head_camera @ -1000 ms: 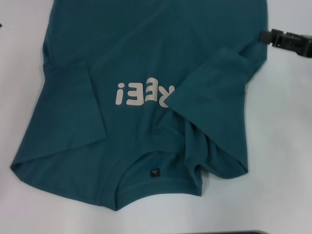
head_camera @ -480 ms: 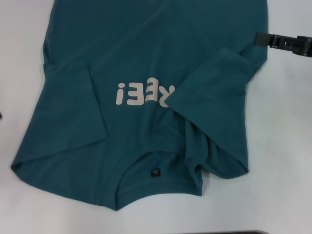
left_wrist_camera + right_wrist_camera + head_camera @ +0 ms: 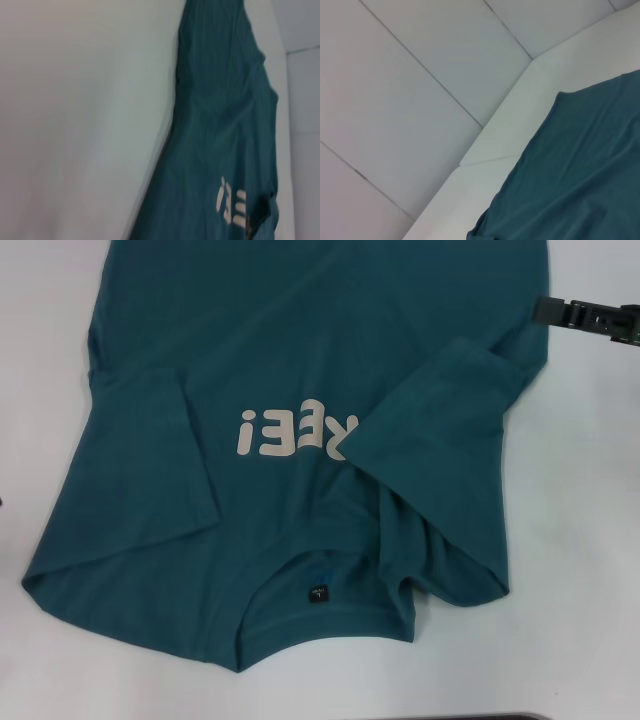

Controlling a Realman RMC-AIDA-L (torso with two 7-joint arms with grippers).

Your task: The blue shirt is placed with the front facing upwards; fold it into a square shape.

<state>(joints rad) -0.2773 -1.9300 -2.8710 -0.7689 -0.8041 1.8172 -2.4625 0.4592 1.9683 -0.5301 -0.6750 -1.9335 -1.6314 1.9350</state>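
Observation:
The blue shirt (image 3: 300, 360) lies face up on the white table (image 3: 590, 540), collar toward me. Pale letters (image 3: 295, 432) run across the chest and a small black neck label (image 3: 317, 594) sits inside the collar. Both sleeves are turned inward over the body: one (image 3: 140, 460) on the left lies flat, the other (image 3: 440, 410) on the right covers the end of the lettering, with bunched cloth below it. My right gripper (image 3: 548, 311) hovers at the shirt's far right edge. The left wrist view shows the shirt (image 3: 215, 125) and its letters (image 3: 231, 205). My left gripper is out of view.
Bare white table surrounds the shirt on both sides and in front. In the right wrist view the shirt's hem (image 3: 580, 175) lies near the table's far edge (image 3: 520, 130), with grey floor tiles (image 3: 420, 75) beyond. A dark strip (image 3: 480, 716) marks the table's near edge.
The right gripper first crept a little toward the shirt, then drew back slightly to the right and farther away. The shirt has not moved.

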